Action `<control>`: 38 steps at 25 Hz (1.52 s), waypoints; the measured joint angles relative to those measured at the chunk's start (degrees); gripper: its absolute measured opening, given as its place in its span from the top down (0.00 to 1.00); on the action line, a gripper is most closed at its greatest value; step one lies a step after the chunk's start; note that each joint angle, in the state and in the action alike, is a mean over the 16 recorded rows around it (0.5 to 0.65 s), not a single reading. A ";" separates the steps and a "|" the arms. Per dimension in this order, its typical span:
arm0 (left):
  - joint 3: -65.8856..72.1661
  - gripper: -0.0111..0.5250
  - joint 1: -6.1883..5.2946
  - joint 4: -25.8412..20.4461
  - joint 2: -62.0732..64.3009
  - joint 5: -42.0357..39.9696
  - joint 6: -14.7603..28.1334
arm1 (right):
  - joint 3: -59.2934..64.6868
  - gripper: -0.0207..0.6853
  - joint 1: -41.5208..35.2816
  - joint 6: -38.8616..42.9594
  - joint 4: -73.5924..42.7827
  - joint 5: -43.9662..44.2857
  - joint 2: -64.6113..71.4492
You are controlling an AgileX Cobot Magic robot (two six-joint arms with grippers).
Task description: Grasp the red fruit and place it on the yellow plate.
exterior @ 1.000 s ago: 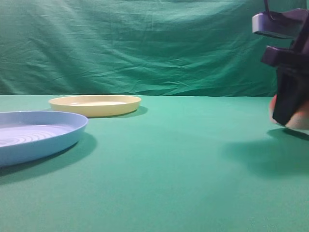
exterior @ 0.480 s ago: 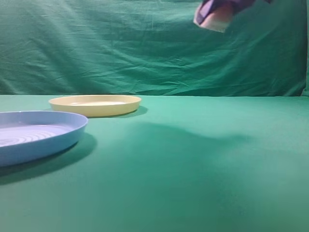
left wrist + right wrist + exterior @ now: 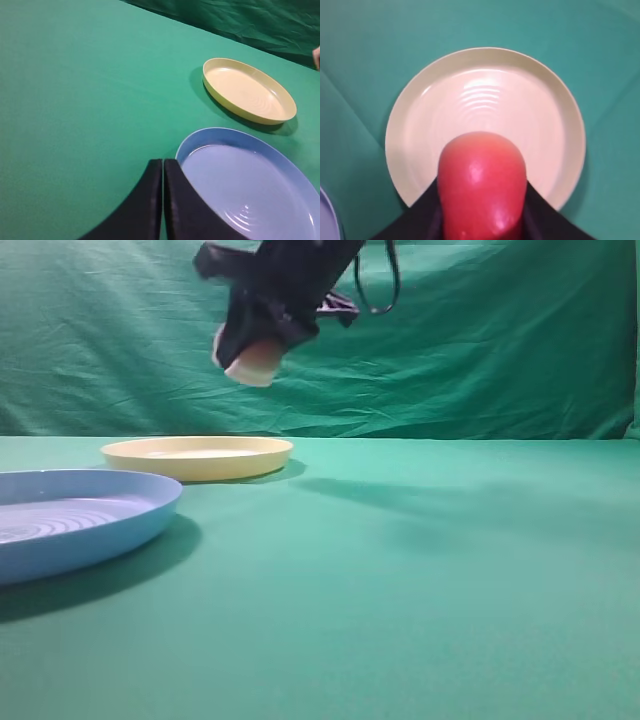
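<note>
While clamped in the right end effector (image 3: pixel 482 220), smooth rounded red fruit (image 3: pixel 482 192) above shallow round yellow plate (image 3: pixel 485 100).

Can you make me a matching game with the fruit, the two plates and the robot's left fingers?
Things:
1. red fruit
2. yellow plate
3. blue plate
4. left fingers

Where or how:
A. pressed together, holding nothing
B. held up in the air by the right gripper
C. on the green table, nearest the exterior camera
D. on the table, farther back, nothing on it

Pairs: 1-B, 2-D, 3-C, 4-A
</note>
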 joint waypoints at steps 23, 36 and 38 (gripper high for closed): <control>0.00 0.98 0.00 0.00 0.00 0.00 0.00 | -5.69 0.76 1.17 1.73 -2.59 11.68 -4.27; 0.00 0.98 0.00 0.00 0.00 0.00 0.00 | -5.78 0.97 1.05 11.36 -7.84 31.51 -15.38; 0.00 0.98 0.00 0.00 0.00 0.00 0.00 | -5.80 0.97 0.96 13.01 -9.13 33.96 -16.21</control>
